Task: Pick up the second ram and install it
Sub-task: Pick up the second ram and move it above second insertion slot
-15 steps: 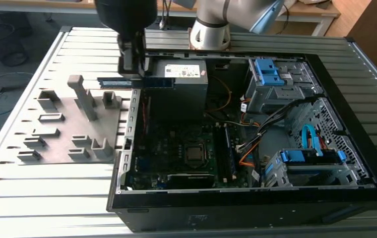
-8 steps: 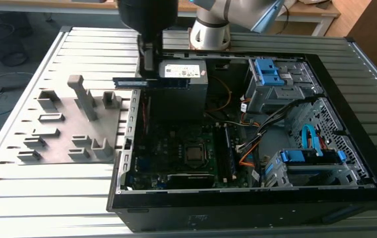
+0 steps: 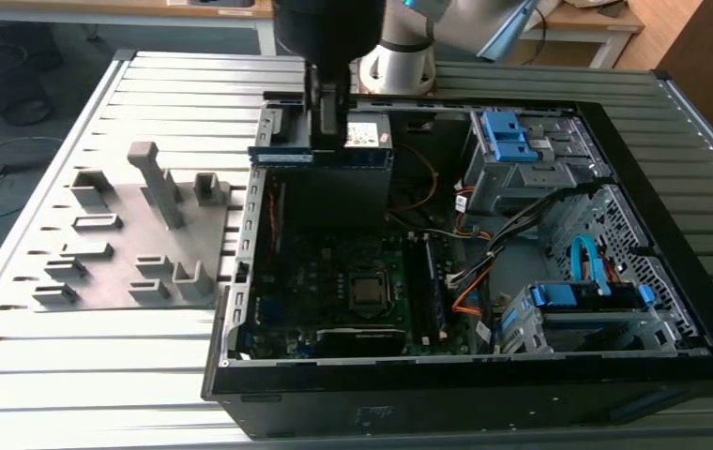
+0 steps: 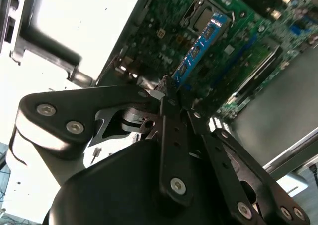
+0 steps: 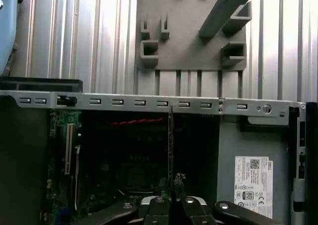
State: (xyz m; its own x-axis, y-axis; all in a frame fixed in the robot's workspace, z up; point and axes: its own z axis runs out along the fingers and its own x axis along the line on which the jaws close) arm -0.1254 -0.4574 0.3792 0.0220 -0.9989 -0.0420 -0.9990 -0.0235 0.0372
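**A:** Exterior view first. How many of each thing?

**B:** One arm (image 3: pixel 457 23), one gripper (image 3: pixel 327 139) and two rams (image 3: pixel 284 151). The gripper holds one ram level over the far left of the open case (image 3: pixel 457 380), above the board (image 3: pixel 319 272). There is one socket (image 3: pixel 366 292) on that board. Two blue caddies sit on the exterior view's right, one far (image 3: pixel 513 136) and one near (image 3: pixel 582 298).

**A:** And outside the case?

**B:** One grey plate (image 3: pixel 106 281) with upright blocks, on the exterior view's left and well apart from the ram. I can't count the blocks for certain.

**A:** Second wrist view?

**B:** The gripper (image 4: pixel 166 88) is clamped near the middle of the ram (image 4: pixel 201 48). The blue stick, with dark chips in a row, juts out over the board (image 4: pixel 164 16). One socket (image 4: pixel 201 16) lies beyond it.

**A:** First wrist view?

**B:** The ram (image 5: pixel 170 145) is seen edge-on, a thin line rising from the pinched gripper (image 5: pixel 175 183). The plate (image 5: pixel 189 46) lies beyond the case wall (image 5: pixel 149 102). There is also one white label (image 5: pixel 253 185) and one red cable (image 5: pixel 136 121).

**A:** What about the surface and the room?

**B:** In the exterior view, the case and plate rest on a slatted metal table (image 3: pixel 82 375). Wooden tables (image 3: pixel 144 14) stand farther off, and cables (image 3: pixel 0 66) lie on the floor at the far left.
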